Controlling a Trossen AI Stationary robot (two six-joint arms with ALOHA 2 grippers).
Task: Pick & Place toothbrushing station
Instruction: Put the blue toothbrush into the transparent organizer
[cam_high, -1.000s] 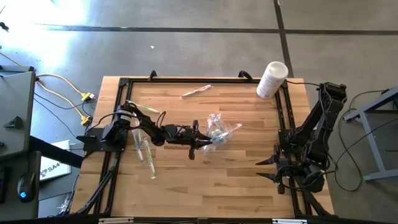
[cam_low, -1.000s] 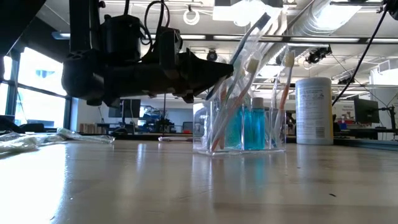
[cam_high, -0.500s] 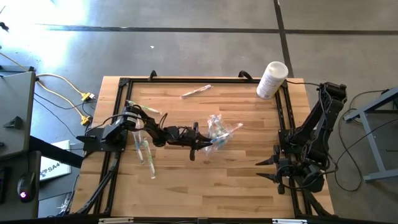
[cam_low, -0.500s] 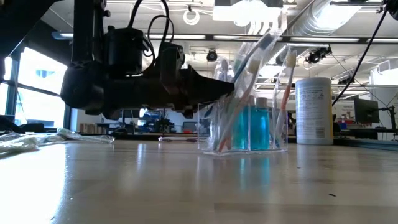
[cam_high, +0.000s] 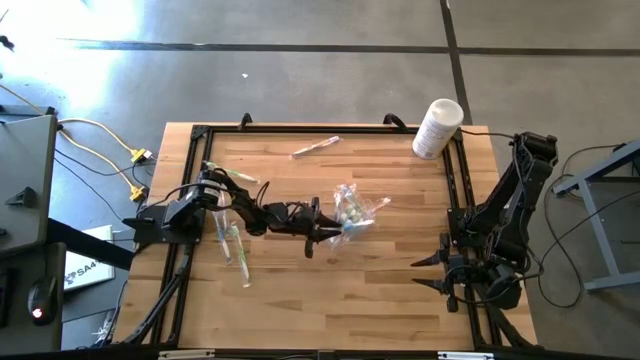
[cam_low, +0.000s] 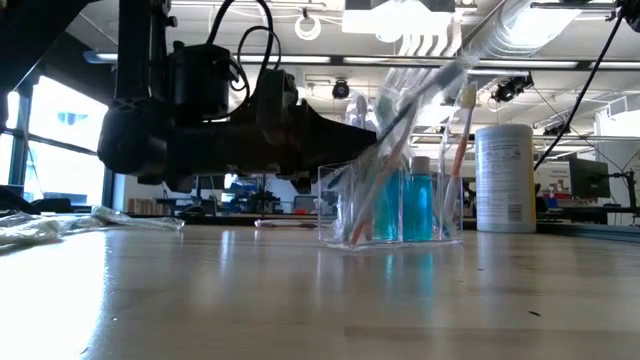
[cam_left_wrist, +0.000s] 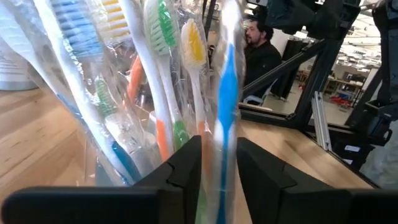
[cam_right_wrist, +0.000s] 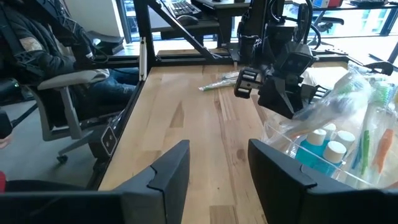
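A clear holder (cam_low: 400, 205) stands on the table, holding teal tubes (cam_low: 405, 205) and several wrapped toothbrushes (cam_left_wrist: 155, 74). My left gripper (cam_high: 328, 233) reaches level from the table's left up to the holder's left side. It is open, and its fingers stand on either side of a wrapped blue toothbrush (cam_left_wrist: 227, 106) that leans in the holder. My right gripper (cam_right_wrist: 214, 180) is open with nothing between its fingers, parked over the table's right edge (cam_high: 440, 272). My left gripper has the wrapped blue toothbrush's handle (cam_left_wrist: 225, 155) upright between its level fingers. Whether the fingers (cam_left_wrist: 186, 168) touch the wrapper I cannot tell. The toothbrush's lower end is in the holder, and its top leans toward the table's right.
Loose wrapped toothbrushes lie at the table's left (cam_high: 235, 245) and near the far edge (cam_high: 315, 147). A white canister (cam_high: 437, 127) stands at the far right corner. Crinkly clear plastic (cam_low: 40, 228) lies at the left in the low view. A seated person (cam_right_wrist: 37, 50) is beyond the table.
My left gripper has come down a little beside the holder. The wrapped toothbrush between its fingers has tipped farther toward the table's right, its lower end staying in the holder.
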